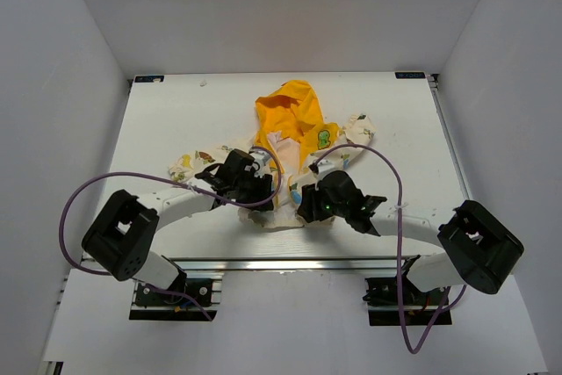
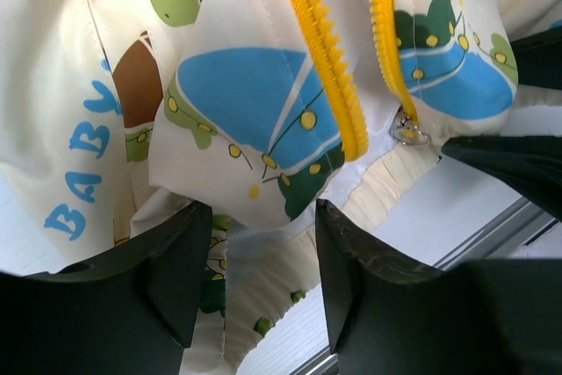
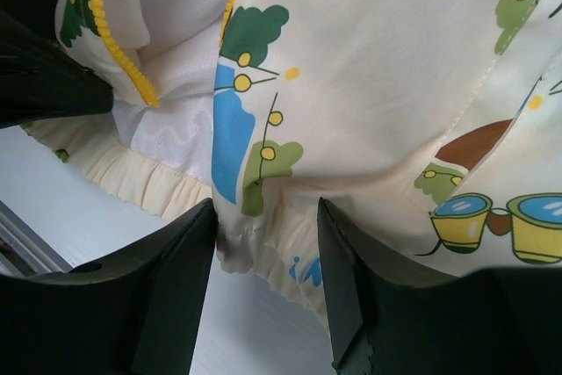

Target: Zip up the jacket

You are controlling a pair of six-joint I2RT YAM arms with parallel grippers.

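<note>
Jacket (image 1: 294,120) one, unzipped; left claw (image 2: 259,221), right claw (image 3: 265,217) straddling hem (image 3: 149,183).

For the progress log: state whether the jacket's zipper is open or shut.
Open. On the jacket, the two yellow tooth rows run apart, unjoined; the slider sits low on one row.

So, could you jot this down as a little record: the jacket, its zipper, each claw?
jacket: lying on the table, hood at the far side, hem at the near side
zipper: undone, yellow rows apart, slider at the bottom of one row
left gripper: open, hem fabric between its fingers
right gripper: open, hem fabric between its fingers, other front panel
</note>
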